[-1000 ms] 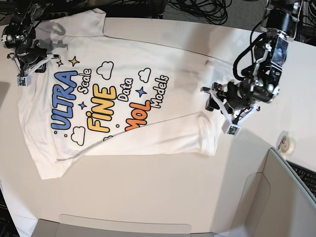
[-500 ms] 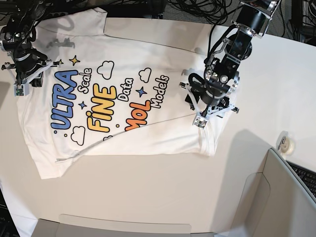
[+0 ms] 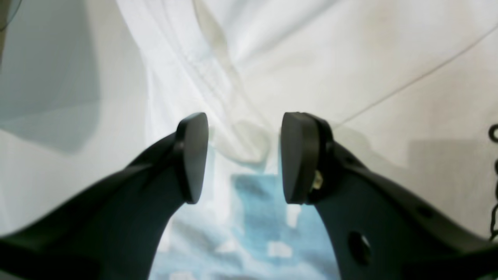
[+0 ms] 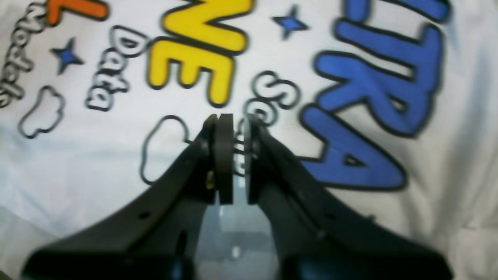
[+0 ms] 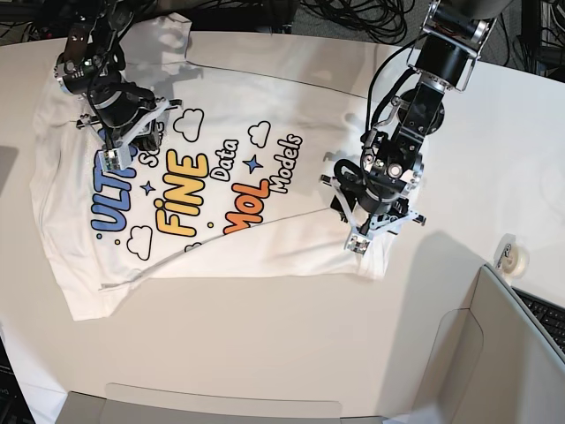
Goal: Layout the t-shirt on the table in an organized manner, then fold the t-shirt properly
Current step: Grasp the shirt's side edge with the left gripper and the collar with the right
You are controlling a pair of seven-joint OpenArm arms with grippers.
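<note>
The white t-shirt lies print-up on the off-white table, with its right end folded over. In the base view my left gripper hovers over that folded right edge. The left wrist view shows it open, nothing between the pads, above a creased fold of white t-shirt cloth. My right gripper sits over the print between "ULTRA" and "Scale". In the right wrist view its pads are nearly together and grip nothing, just above the printed t-shirt.
A roll of tape lies near the table's right edge. A grey-beige panel stands at the lower right with a keyboard behind it. Cables run along the far edge.
My left arm shifted a little inward above the shirt's folded right edge. My right arm moved from the shirt's upper-left corner rightward over the print.
</note>
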